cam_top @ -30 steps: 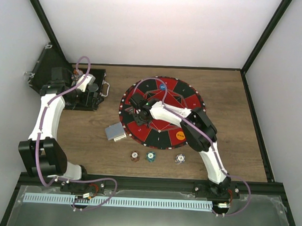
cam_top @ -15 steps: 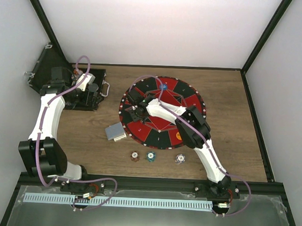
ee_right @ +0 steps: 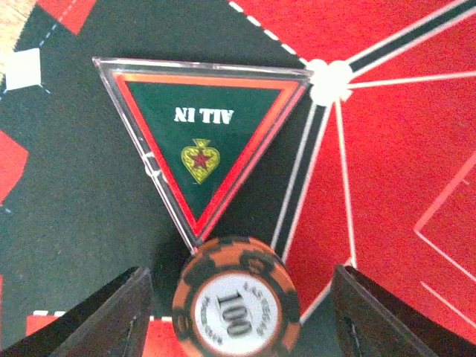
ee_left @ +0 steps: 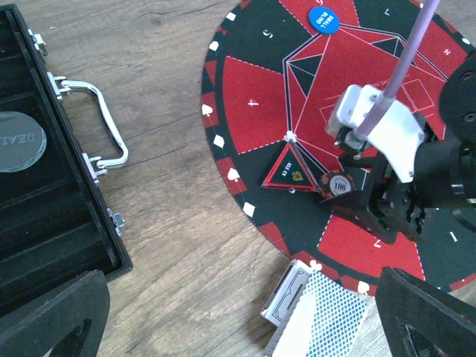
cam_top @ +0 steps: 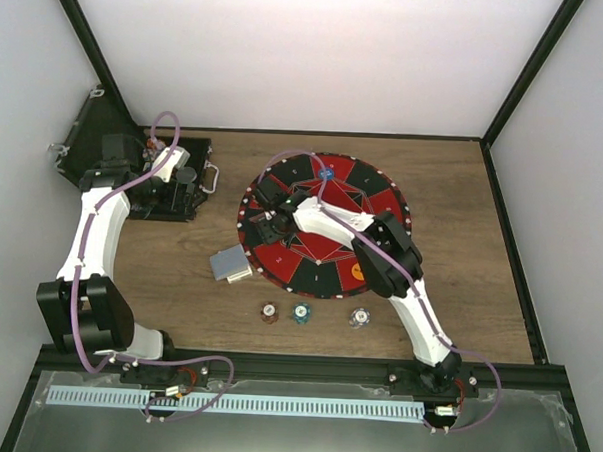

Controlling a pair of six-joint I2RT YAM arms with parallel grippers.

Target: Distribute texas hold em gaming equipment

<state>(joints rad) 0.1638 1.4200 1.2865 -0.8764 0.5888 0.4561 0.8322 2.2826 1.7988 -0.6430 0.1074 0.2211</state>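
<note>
Chips, cards and buttons lie spread over the wooden worktop [cam_top: 480,254] and a round red-and-black mat [cam_top: 380,201]. The right gripper [ee_right: 242,297] reaches over the left part of the mat, pointing down at an orange-and-black striped chip [ee_right: 236,303] marked 100. Its jaws stand open, one on either side of the chip, and a sliver of mat shows between the chip and each finger [ee_right: 111,312], so nothing is gripped. The chip lies flat on the mat, its rim at the lower tip of a clear-edged green and red triangle [ee_right: 201,134] reading ALL IN.

A blue disc button [cam_top: 326,173] sits near the mat's far edge. An orange disc button [cam_top: 356,274] lies at the near edge, partly hidden under the right arm. A deck of grey-blue-backed cards [cam_top: 230,265] rests on the worktop just beside the mat's near-left rim. Closer to the arm bases, three more chips lie in a row on the bare wood: a brown chip [cam_top: 269,312], a teal chip [cam_top: 301,312] and, a little apart, a white chip [cam_top: 360,316].

The left gripper [ee_left: 238,320] hangs at the open black case [cam_top: 109,158] in the far-left corner, near its metal handle [ee_left: 104,126]. Its jaws are spread wide with nothing between them.
</note>
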